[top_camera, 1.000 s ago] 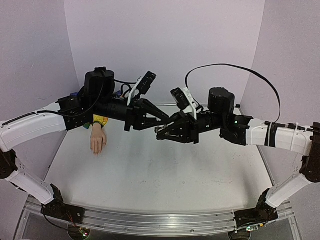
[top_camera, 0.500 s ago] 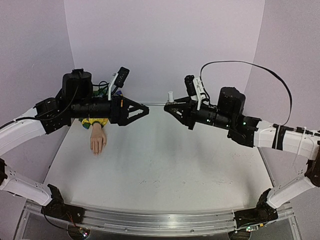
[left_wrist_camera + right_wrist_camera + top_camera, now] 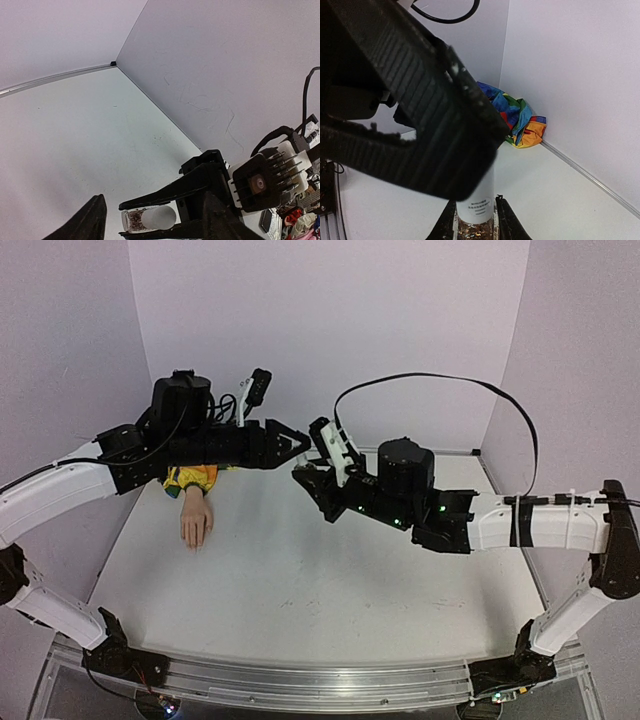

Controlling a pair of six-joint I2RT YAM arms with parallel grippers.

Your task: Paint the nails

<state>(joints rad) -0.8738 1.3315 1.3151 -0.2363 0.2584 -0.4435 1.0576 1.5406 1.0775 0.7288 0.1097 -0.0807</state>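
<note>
While the right pincer (image 3: pixel 304 476) is clamped on the small glitter-filled bottle (image 3: pixel 149 219) and holds it off the desk (image 3: pixel 300 590), note that the white cap (image 3: pixel 161 217) projects free of the grip, presumably to leave it exposed for the other arm. Check the left pincer (image 3: pixel 300 443): its fingers (image 3: pixel 92 222) stand well apart, gripping nothing, and point at the bottle from just beside it. You can see that the cap is already between them. Judge the step in hand as uncapping, so that polish can be reached. Locate the mannequin hand (image 3: pixel 196 520) flat on the desk at the far left, well apart from both pincers, with its rainbow sleeve (image 3: pixel 190 478) partly under the left arm. The nails (image 3: pixel 194 542) lie at its near end, too small to make out; painting appears not yet begun. Expect the cap to need a firm, centred grip, since a slip could twist the bottle in the right pincer.
</note>
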